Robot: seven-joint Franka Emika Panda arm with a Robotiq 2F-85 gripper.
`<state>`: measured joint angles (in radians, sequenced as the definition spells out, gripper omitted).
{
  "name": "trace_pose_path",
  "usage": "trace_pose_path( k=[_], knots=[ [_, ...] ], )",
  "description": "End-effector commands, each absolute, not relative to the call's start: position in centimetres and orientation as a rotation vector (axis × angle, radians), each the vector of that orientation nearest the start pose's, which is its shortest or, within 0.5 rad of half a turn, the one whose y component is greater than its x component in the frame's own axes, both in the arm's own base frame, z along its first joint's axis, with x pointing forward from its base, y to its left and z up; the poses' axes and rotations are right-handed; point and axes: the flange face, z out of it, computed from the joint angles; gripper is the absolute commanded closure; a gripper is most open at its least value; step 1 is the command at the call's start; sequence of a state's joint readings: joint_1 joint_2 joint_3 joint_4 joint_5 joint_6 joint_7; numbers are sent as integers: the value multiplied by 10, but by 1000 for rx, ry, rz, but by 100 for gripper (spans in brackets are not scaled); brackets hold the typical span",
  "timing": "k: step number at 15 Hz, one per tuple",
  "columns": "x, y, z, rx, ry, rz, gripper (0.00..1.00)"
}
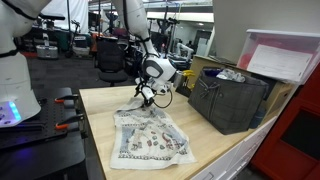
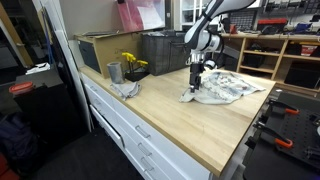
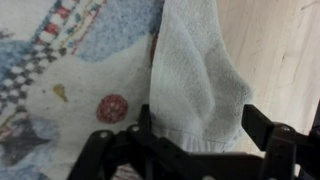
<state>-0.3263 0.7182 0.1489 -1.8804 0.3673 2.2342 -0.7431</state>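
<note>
Where one patterned towel (image 1: 150, 140) lies spread on the bench (image 1: 100, 110), the single claw (image 1: 147, 97) stands over its far edge and does not yet hold a fold of it. In the wrist view, the two black fingers (image 3: 258, 128) of the claw (image 3: 197, 130) are still wide open at this fold. The fold shows the plain whitish back of the towel (image 3: 190, 70), soft and looped like terry. Beside it is the printed face, with a red round spot and checked lines. In both exterior views the towel (image 2: 225, 88) is flat but wrinkled, roughly rectangular, and raised a little under the claw (image 2: 197, 82). The bench (image 2: 170, 125) is of light smooth wood. On it I count also one dark mesh crate (image 1: 230, 100), one metal cup (image 2: 114, 72) of cylinder shape, and one grey crumpled cloth (image 2: 125, 88).
</note>
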Motion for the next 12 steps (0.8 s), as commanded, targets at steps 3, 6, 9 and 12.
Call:
trace_pose_path(
  k=[3,6,9,12],
  knots=[
    [576,-86,125,-2610,-410,300,55],
    [573,-84,136,-2614,-446,332,77],
    [570,-83,153,-2633,-498,351,99],
    [563,-79,178,-2646,-608,350,100]
  ],
)
